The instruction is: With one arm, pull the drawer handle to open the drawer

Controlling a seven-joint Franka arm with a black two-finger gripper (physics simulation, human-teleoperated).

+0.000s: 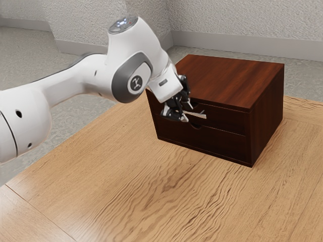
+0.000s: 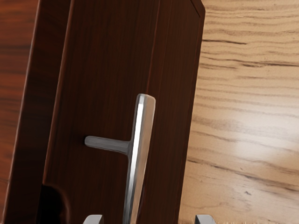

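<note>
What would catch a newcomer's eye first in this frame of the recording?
The big white Franka arm sweeps in from the exterior view's left, its black end effector at the upper drawer of a dark wooden cabinet on the light wooden table. In the wrist view, the silver bar handle gleams against the dark wood, just ahead of the hand.

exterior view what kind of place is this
Probably a simulated indoor room: a light wooden plank table bears a dark brown wooden two-drawer cabinet, with grey speckled floor and a pale wall with baseboard behind.
</note>
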